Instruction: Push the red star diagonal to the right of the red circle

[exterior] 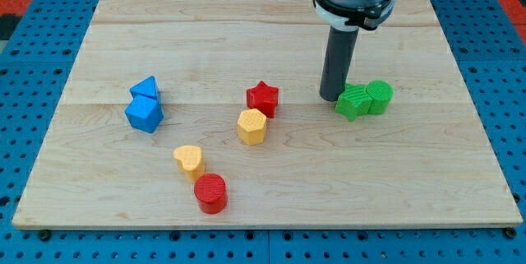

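Approaching seems the step in hand: my tip (331,98) rests on the pale wooden board (123,190), well to the right of the red star-shaped plastic block (262,98) and touching nothing red; it has no jaws, only a bare rod just left of the green star-like block (353,102), which abuts a green cylinder (380,96). Below-left of the red star, beyond the yellow hexagonal block (252,126) touching it, sits the red round cylinder block (210,192). Next, I judge, the tip must circle above the red star and push it downward, clearing the yellow neighbour.
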